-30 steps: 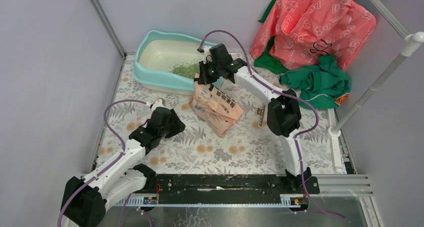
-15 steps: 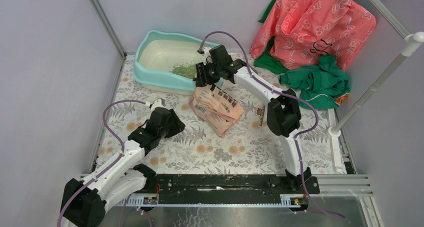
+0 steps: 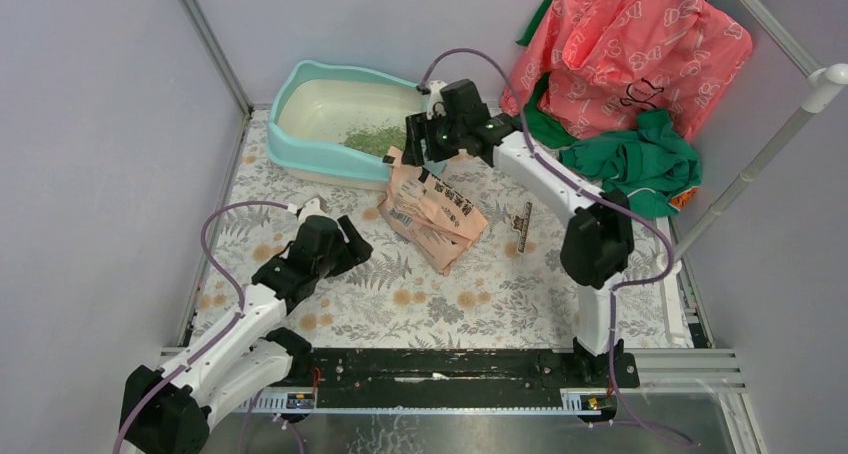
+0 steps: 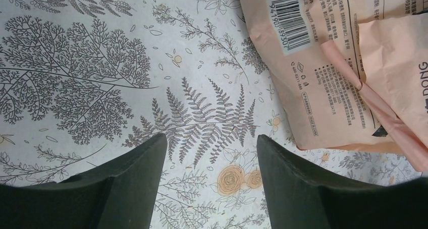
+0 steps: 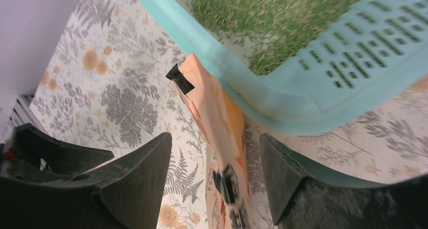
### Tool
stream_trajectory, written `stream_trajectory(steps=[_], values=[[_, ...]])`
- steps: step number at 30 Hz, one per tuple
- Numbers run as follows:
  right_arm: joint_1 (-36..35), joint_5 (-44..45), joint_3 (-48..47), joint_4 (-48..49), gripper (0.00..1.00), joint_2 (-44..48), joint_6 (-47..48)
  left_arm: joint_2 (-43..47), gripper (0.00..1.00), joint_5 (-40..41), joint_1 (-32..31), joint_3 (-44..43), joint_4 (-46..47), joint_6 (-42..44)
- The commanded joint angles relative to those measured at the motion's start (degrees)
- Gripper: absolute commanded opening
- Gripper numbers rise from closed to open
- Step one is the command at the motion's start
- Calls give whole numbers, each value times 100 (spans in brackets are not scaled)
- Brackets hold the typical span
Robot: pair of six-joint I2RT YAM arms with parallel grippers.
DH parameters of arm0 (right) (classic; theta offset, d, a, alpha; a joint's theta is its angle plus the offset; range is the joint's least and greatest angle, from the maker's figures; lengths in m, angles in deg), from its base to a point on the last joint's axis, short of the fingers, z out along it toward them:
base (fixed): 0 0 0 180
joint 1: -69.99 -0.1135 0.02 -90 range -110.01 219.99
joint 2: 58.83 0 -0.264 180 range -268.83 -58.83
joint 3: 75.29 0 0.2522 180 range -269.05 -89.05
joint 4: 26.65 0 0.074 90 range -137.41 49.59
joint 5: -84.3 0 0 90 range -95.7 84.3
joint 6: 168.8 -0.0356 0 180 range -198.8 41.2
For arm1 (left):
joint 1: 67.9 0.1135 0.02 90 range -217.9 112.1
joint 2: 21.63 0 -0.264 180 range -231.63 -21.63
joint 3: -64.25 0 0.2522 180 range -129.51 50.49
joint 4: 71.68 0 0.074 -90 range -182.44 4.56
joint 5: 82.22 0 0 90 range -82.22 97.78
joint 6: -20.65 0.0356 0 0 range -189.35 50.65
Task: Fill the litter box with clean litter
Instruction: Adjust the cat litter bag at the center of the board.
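Green litter [image 3: 372,139] sits heaped by the grille [image 5: 353,47] end of the litter box [image 3: 290,152], and it covers only part of the cream floor. Your right gripper [image 5: 214,137] has just let go. A second ago it was clamped on the paper bag [image 3: 435,209]; now its jaws stand apart, with the bag's folded top poking up between them and touching neither finger as far as you can see. It has also lifted and drawn back to the right. That reads as the pour being over or paused, so judge whether the box holds enough. The litter lies just past the teal rim, ahead of that open gripper. Your left gripper [image 4: 212,138] hovers open and empty over the flowered cloth [image 4: 101,62], with the bag near it and the box well apart.
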Motion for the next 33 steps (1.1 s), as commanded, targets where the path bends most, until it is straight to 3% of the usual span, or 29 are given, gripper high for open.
stream_trajectory(steps=[1, 3, 5, 6, 9, 14, 17, 23, 33], values=[[271, 321, 215, 269, 73, 915, -181, 128, 76, 13, 42, -118, -77, 58], [387, 453, 435, 330, 73, 1125, -226, 163, 81, 27, 41, -118, -100, 37], [519, 636, 685, 343, 74, 1369, -280, 190, 96, 42, 44, -126, -122, 27], [593, 764, 858, 363, 74, 1485, -334, 218, 99, 43, 46, -132, -127, 31], [876, 1196, 1546, 448, 74, 1954, -537, 266, 99, 72, 41, -141, -174, 19], [1028, 2862, 2634, 100, 75, 2662, -660, 340, 99, 79, 44, -190, -246, 13], [1040, 3430, 3157, -178, 75, 2840, -726, 303, 99, -18, 37, -244, -215, 58], [1194, 3597, 4489, 48, 71, 3282, -1017, 306, 99, -217, 42, -383, -227, 243], [1186, 3437, 4805, -145, 63, 2950, -997, 443, 99, -287, 42, -293, -159, 251]])
